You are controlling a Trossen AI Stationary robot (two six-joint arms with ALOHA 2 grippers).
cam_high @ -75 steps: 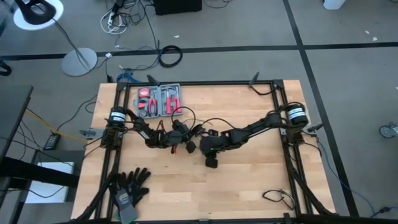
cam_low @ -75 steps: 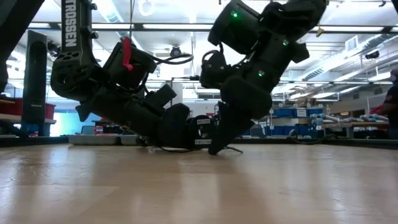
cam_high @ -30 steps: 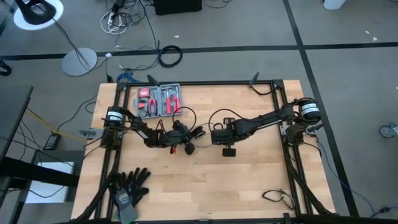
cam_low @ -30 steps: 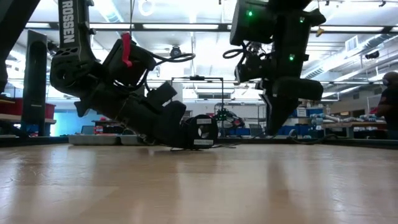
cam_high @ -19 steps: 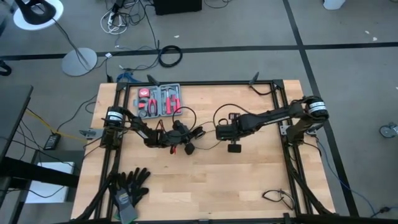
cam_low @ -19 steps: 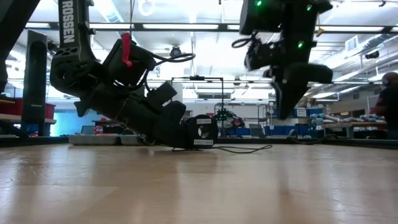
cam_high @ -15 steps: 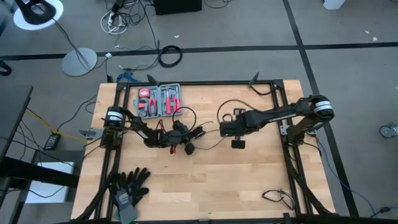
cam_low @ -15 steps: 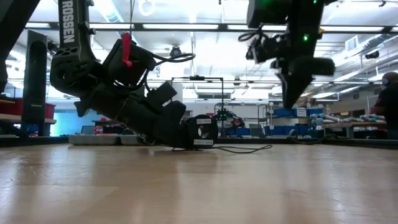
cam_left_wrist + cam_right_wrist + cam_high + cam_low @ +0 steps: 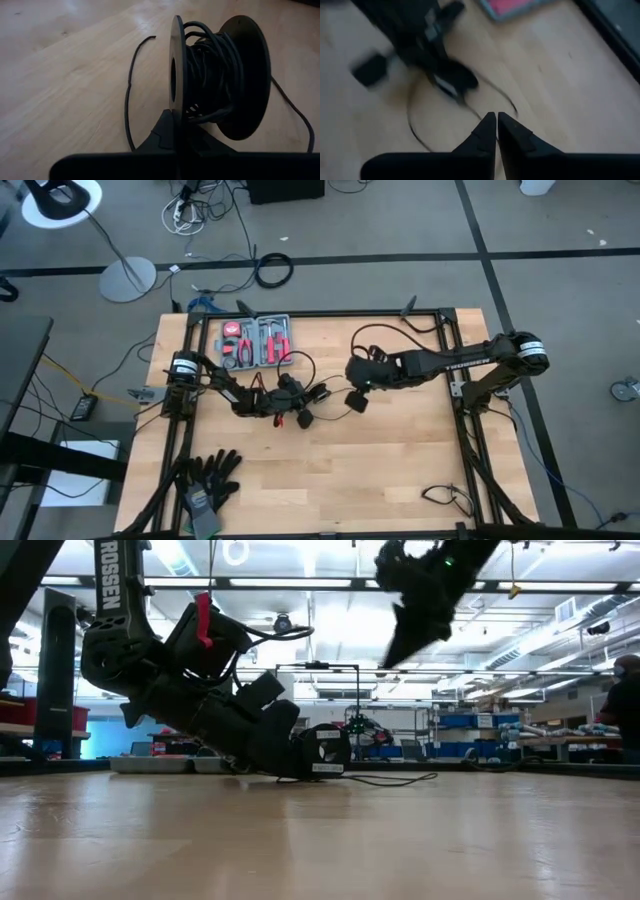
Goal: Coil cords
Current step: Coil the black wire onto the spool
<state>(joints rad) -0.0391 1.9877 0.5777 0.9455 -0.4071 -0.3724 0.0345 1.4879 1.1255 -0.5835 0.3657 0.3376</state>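
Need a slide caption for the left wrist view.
Left gripper clamps the flange of a black spool wound with thin black cord on wood.

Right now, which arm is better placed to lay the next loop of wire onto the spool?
Right. The left gripper is shut on the spool, while the right gripper hangs above the loose wire.

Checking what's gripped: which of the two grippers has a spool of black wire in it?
The left gripper, low on the table, shut on the spool; the right gripper is raised and holds nothing visible.
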